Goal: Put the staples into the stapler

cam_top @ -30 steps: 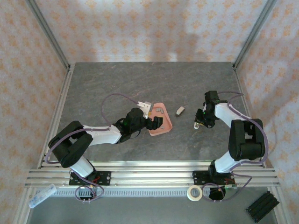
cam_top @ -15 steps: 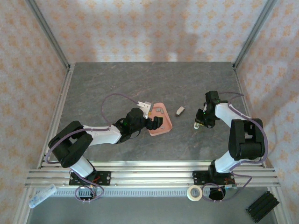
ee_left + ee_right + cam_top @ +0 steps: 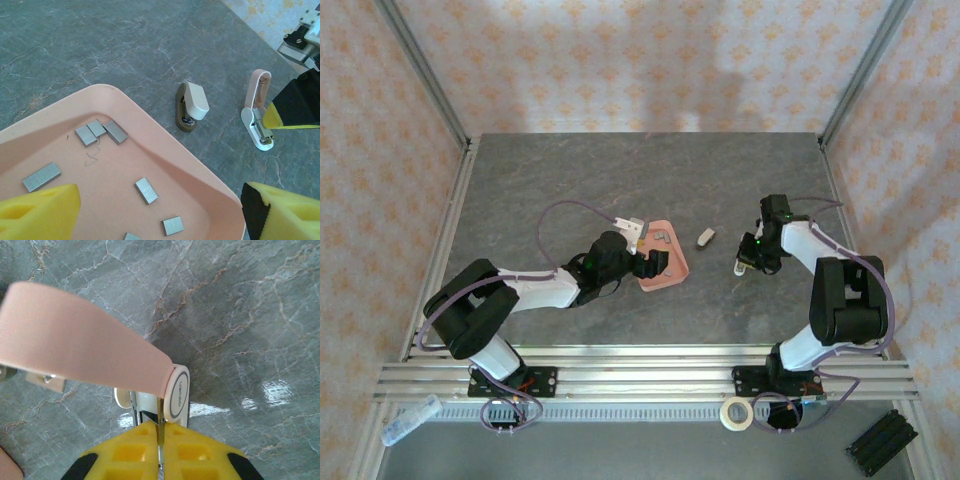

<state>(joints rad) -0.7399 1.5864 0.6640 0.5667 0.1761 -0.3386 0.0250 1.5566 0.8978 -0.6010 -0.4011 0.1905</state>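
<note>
While the right tool (image 3: pixel 161 431) grips the stapler (image 3: pixel 90 354), the tray (image 3: pixel 167 152) lies well apart.

Left tool (image 3: pixel 658 262) low and wide-jawed, right tool (image 3: pixel 160 440) pinched tight on the stapler (image 3: pixel 259 95), both arms outstretched.

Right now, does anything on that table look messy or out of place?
Slightly. The staples lie scattered at all angles in the pink tray, and a cream piece lies loose between tray and opened stapler.
</note>
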